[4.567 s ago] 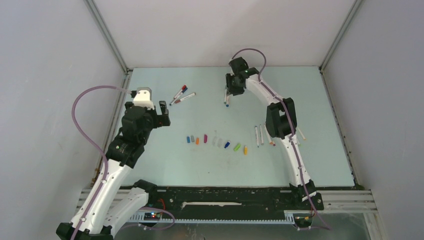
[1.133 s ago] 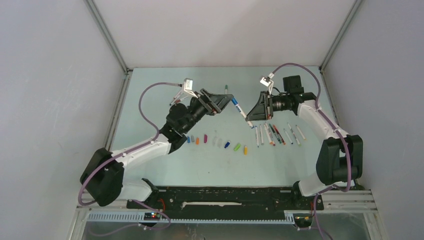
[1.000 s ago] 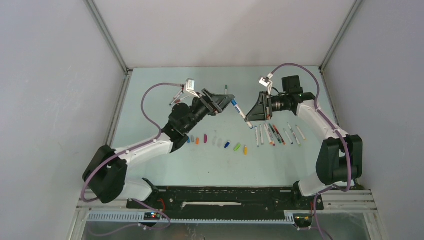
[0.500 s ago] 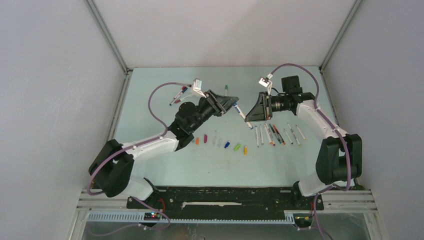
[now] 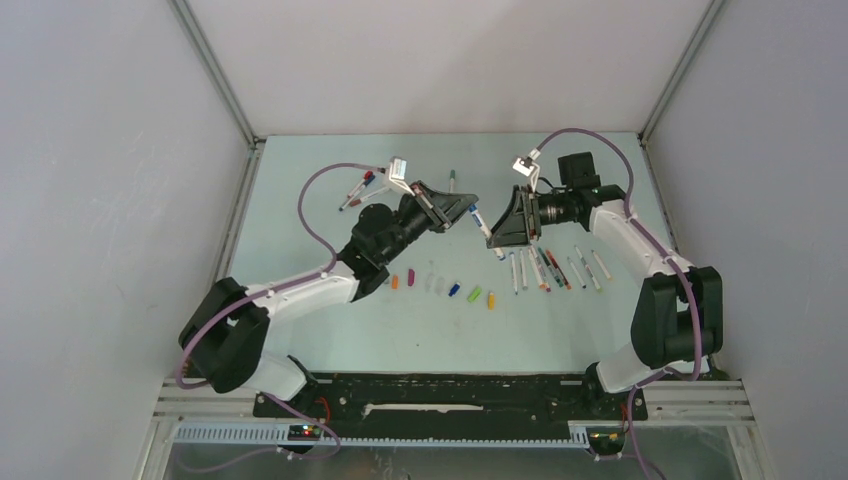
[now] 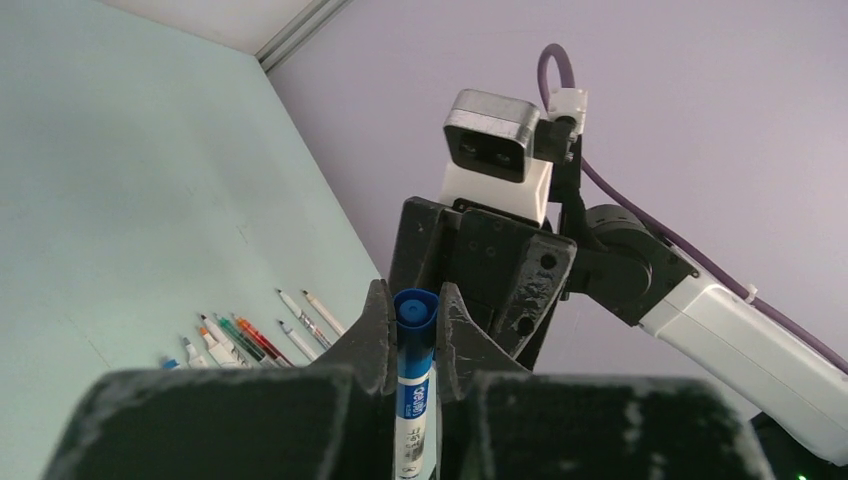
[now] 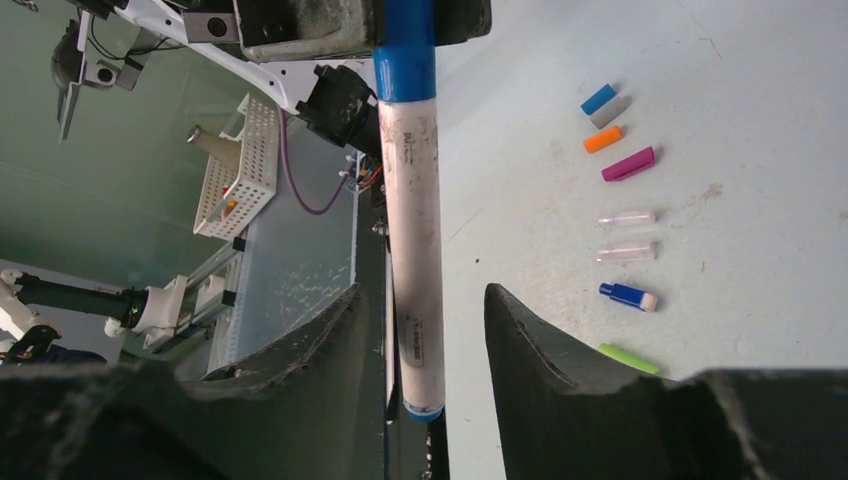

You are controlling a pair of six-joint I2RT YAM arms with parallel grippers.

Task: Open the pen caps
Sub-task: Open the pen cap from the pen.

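Observation:
A white pen with a blue pen cap (image 6: 415,312) hangs in the air between my two arms. My left gripper (image 6: 414,295) is shut on that blue cap; from above it sits at the pen's upper left end (image 5: 467,208). The white barrel (image 7: 415,250) runs between the fingers of my right gripper (image 7: 422,295), which stands open with a gap on each side of it. From above, the right gripper (image 5: 494,232) faces the left one closely. Several loose pen caps (image 5: 440,288) lie in a row on the table.
Several uncapped pens (image 5: 555,268) lie side by side under the right arm. Capped pens (image 5: 362,188) rest at the back left, and a single pen (image 5: 452,178) lies near the back middle. Loose magenta (image 7: 628,164), orange (image 7: 603,139) and green (image 7: 630,358) caps lie below the left gripper.
My left gripper moved right and closed on the pen's blue cap. The right jaws have spread off the barrel that they were gripping.

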